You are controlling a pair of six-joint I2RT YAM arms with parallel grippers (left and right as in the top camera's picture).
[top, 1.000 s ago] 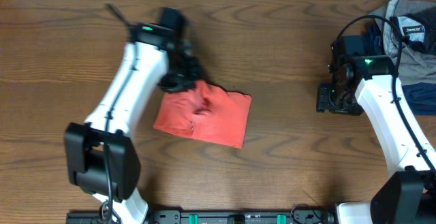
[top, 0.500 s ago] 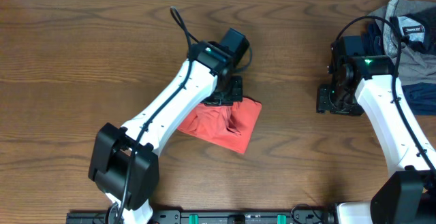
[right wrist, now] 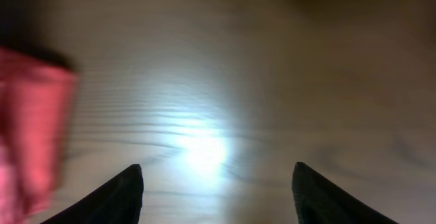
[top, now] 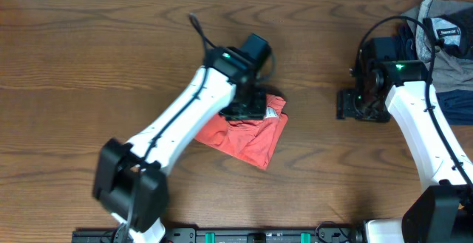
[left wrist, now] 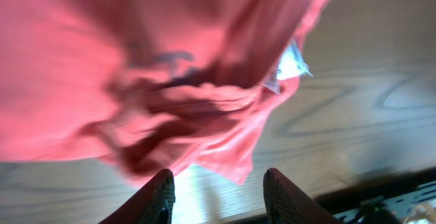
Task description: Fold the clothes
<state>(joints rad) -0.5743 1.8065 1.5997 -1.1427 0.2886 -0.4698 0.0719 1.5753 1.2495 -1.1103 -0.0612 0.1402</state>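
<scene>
The coral-red T-shirt (top: pixel 247 136) lies bunched and folded over on the table's middle, a white label showing at its upper right. It fills the upper part of the left wrist view (left wrist: pixel 136 81), rumpled, with the label (left wrist: pixel 289 64) at its right edge. My left gripper (top: pixel 247 106) hangs over the shirt's top edge; its fingers (left wrist: pixel 218 183) are open and empty above bare wood just off the cloth. My right gripper (top: pixel 349 104) is open and empty (right wrist: pixel 218 183) over bare table at the right. The shirt's edge shows blurred at the far left of the right wrist view (right wrist: pixel 30 129).
A pile of grey and navy garments (top: pixel 443 32) lies at the table's back right corner, behind the right arm. A dark rail (top: pixel 259 235) runs along the front edge. Bare wood lies left and in front of the shirt.
My left arm carried the shirt's left part over to the right, folding it over, and has let the cloth go. The right gripper has shifted slightly to the left.
</scene>
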